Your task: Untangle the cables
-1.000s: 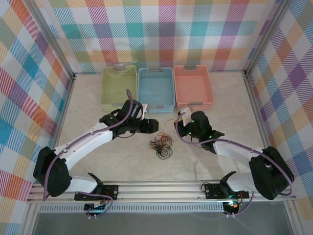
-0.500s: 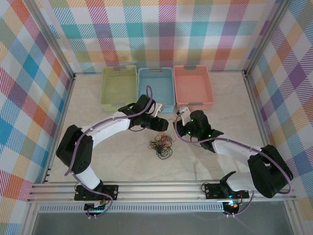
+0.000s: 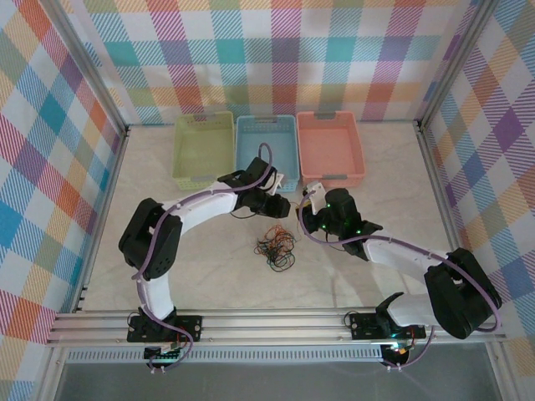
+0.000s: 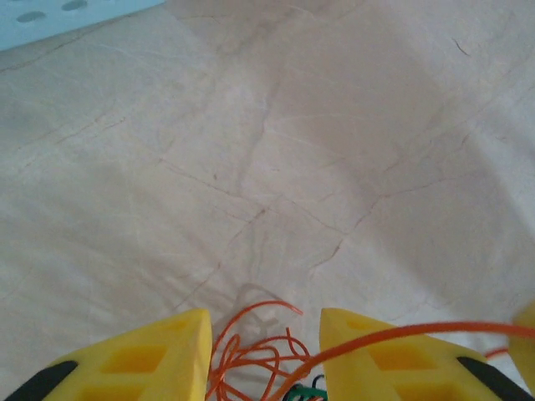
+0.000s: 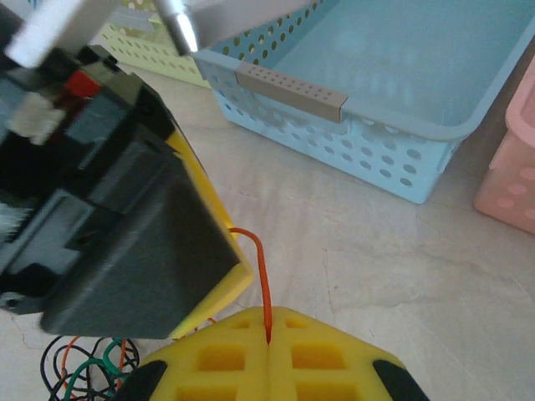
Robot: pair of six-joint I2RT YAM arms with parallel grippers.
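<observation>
Three baskets [image 3: 266, 119], one tangle of cables [image 3: 276, 248]; left gripper [image 4: 265, 327] apart, right gripper [image 5: 268, 322] tight on one orange cable [image 5: 262, 276].

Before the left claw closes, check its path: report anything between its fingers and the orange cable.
Nothing visible does. The orange cable's loops lie on bare table in the gap between the left claw's open yellow fingers, one strand crossing one finger. The right claw, shut on that cable, sits beside, not between.
</observation>
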